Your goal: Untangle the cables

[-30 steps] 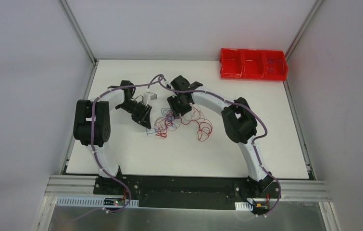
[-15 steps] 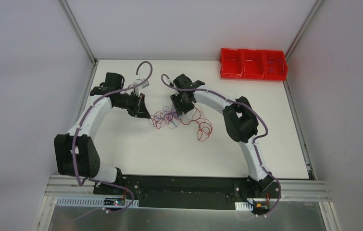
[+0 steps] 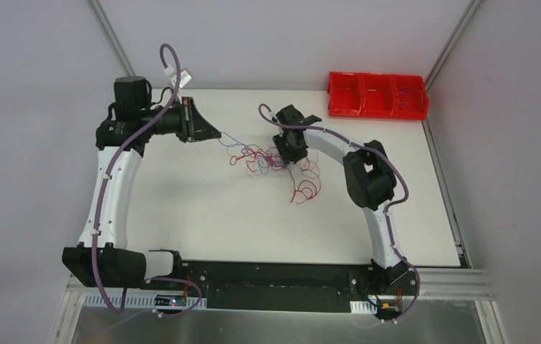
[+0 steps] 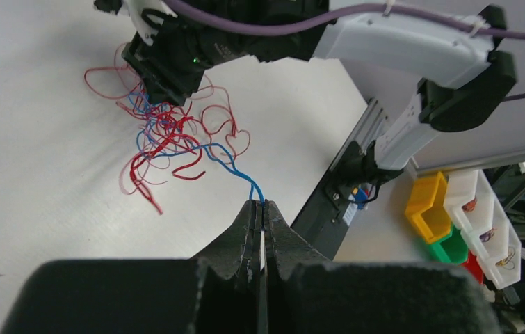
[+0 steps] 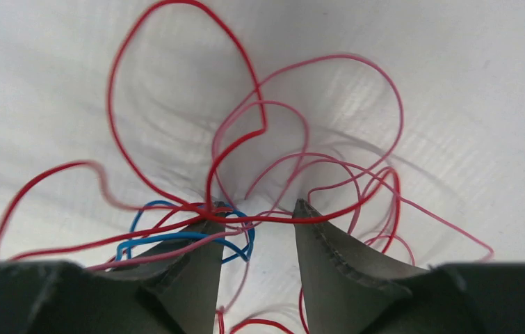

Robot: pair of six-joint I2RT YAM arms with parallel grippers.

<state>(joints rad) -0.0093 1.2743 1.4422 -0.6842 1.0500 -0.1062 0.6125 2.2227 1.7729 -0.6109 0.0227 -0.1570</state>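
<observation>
The cables (image 3: 267, 158) are a small tangle of thin red and blue wires at mid-table. My left gripper (image 3: 213, 135) is raised at the back left. In the left wrist view the left gripper (image 4: 262, 204) is shut on a blue cable (image 4: 235, 167) that curves loosely from its tips back to the tangle (image 4: 165, 132). My right gripper (image 3: 290, 154) sits over the tangle's right side. In the right wrist view the right gripper (image 5: 258, 209) has its jaws apart. Red cables (image 5: 273, 220) and a blue loop (image 5: 176, 236) lie across its fingertips (image 5: 212, 223), none of them pinched.
A red three-compartment bin (image 3: 377, 94) stands at the table's back right corner. Loose red loops (image 3: 303, 190) trail toward the near right of the tangle. Yellow, green and white bins (image 4: 454, 216) show beyond the table edge in the left wrist view.
The left gripper shut on a blue cable, then swung up and back to the left, drawing it out. The tangle shifted toward the back and slightly right. The right gripper shifted slightly right.
</observation>
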